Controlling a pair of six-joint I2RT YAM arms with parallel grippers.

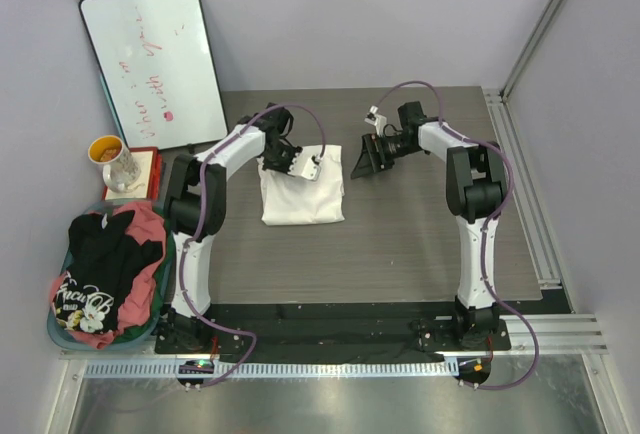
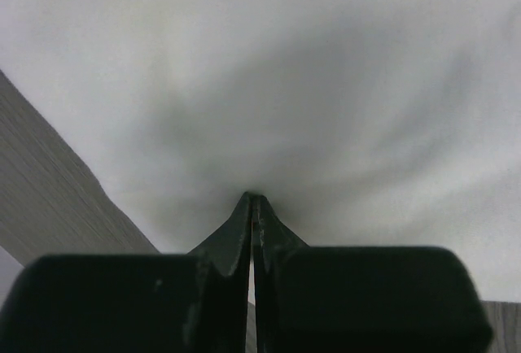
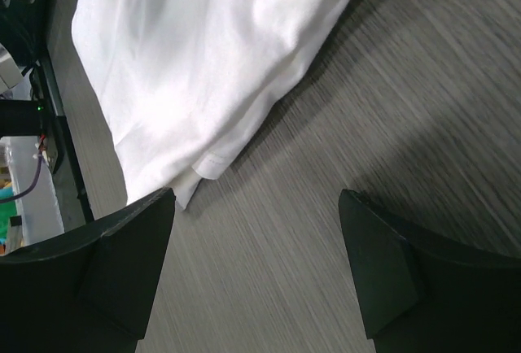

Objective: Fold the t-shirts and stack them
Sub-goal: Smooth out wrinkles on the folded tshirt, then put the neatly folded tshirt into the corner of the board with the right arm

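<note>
White t-shirt (image 1: 302, 194) lies folded into a neat rectangle on the tabletop (image 1: 420, 244), left of the middle and closer to the far edge than the near one, with one loose flap sticking out at its far right corner. The left gripper (image 1: 312, 166) is down on the far part of that shirt, and from the left wrist view the left gripper (image 2: 252, 207) has its fingers pressed tight together, tips buried in a shallow dimple of white cloth (image 2: 326, 84). Whether any fabric is caught between them, I cannot tell.

Over on the other side, the right gripper (image 1: 358, 162) hangs just beside the shirt's far right corner with its fingers spread wide and nothing between them. Its own camera shows the right gripper (image 3: 256, 198) over bare wood grain, the folded edge of the shirt (image 3: 203, 68) just ahead of the tips.

Off the left edge of the tabletop sits the teal-rimmed basket (image 1: 57, 329) — the black t-shirt (image 1: 100, 254) with pale lettering is draped on top, the pink-red t-shirt (image 1: 148, 222) bunched under it. Beyond the basket, a mug (image 1: 118, 164) stands on a red box (image 1: 150, 169), and a whiteboard (image 1: 155, 64) leans against the back wall
</note>
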